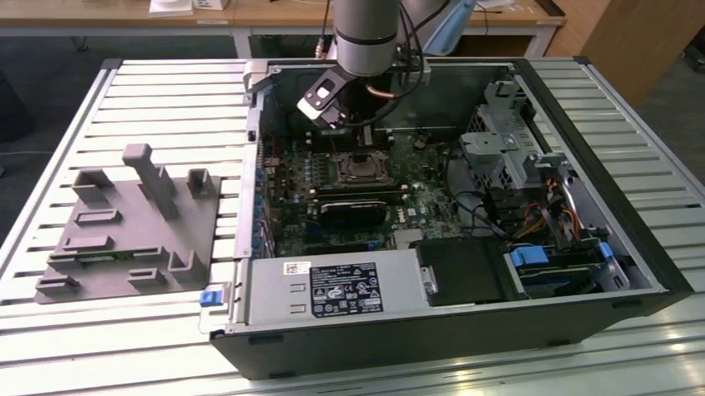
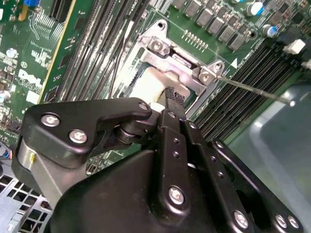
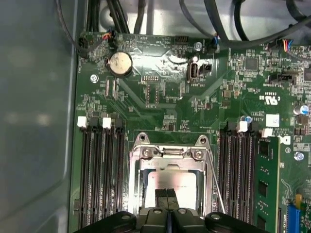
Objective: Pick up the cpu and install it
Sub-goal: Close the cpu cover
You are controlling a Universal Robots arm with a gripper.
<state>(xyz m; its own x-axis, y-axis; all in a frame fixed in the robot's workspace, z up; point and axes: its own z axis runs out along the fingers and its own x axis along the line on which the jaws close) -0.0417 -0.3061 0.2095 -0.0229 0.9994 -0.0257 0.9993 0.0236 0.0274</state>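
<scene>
Over the green motherboard (image 3: 160, 92) inside the open black computer case (image 1: 441, 346), you had the black two-fingered gripper (image 3: 167, 199) low above the dark square socket with its metal frame (image 3: 141, 165). Its fingertips (image 2: 173, 98) were pressed together with hardly a gap, right at the small flat silver-grey square cpu (image 3: 171, 180), which lay within that frame. They were not gripping it.

Heads up: in the second wrist view the end effector (image 2: 173, 98) covers most of the chip (image 2: 146, 83), so you only get a pale corner. In the first wrist view, the socket frame (image 3: 167, 151) runs off the edge.
</scene>
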